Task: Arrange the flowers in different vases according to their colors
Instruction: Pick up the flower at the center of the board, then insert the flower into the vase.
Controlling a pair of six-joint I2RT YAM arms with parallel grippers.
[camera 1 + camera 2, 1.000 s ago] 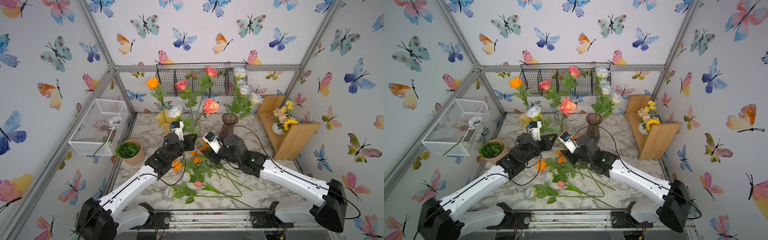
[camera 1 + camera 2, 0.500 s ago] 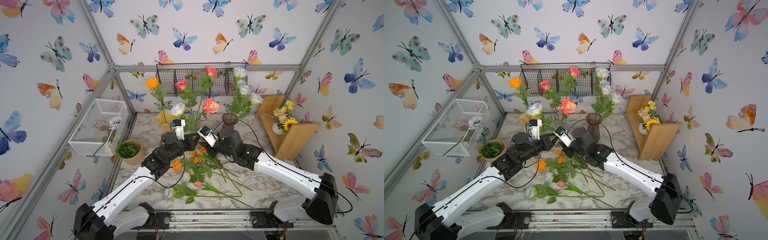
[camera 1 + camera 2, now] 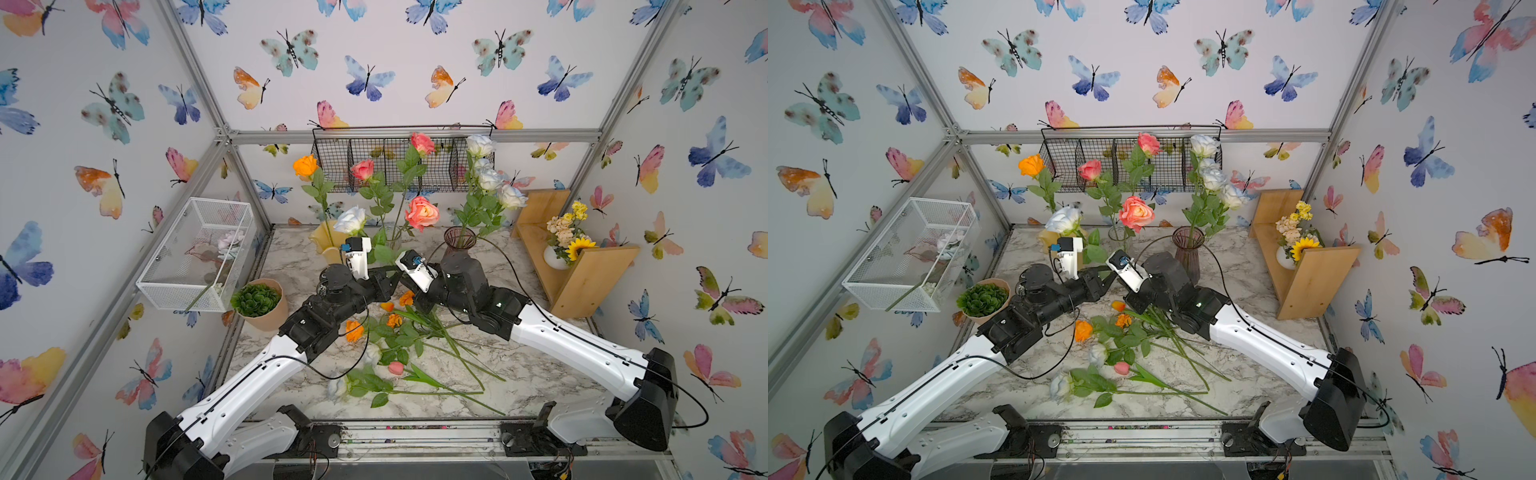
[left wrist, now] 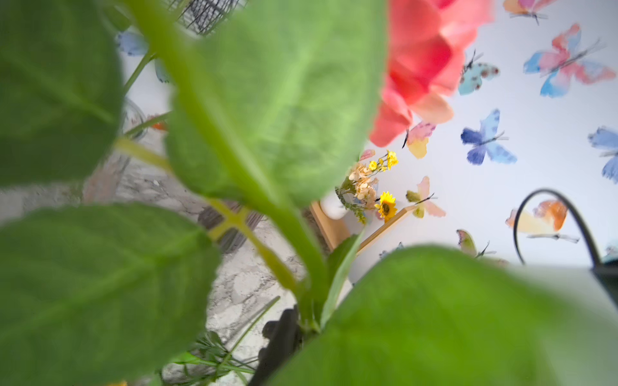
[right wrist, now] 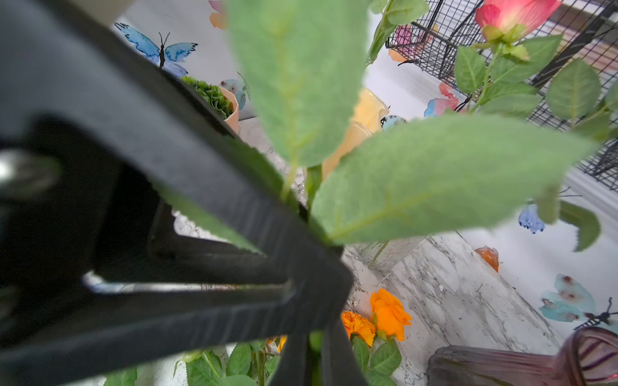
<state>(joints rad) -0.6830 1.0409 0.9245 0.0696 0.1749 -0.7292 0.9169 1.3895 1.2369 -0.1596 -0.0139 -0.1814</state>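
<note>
The marble table point(image 3: 532, 386) carries three vases along its back: a yellow vase point(image 3: 322, 245), a clear vase point(image 3: 1118, 236) and a purple vase point(image 3: 459, 243). Both grippers meet mid-table in front of the clear vase, and in both top views their own bodies hide the fingertips. Only the right wrist view shows the grip. There the right gripper point(image 5: 314, 341) is pinched tight on the green stem of a white rose point(image 3: 351, 220), and the left gripper point(image 5: 316, 267) lies against the same stem, nearer the leaves. I cannot tell whether the left gripper's fingers are apart or together, because the left wrist view is mostly blurred leaves. The held bloom shows only in the top views, raised off the table near the yellow vase.

Counted:
- One orange rose point(image 3: 305, 165) stands in the yellow vase.
- Three pink roses point(image 3: 422, 212) stand in the clear one.
- At least three white roses point(image 3: 488, 179) stand in the purple one.
- On the table lie at least three orange blooms point(image 3: 353, 330), two white blooms point(image 3: 337, 386) and one pink tulip point(image 3: 396, 368).
</note>
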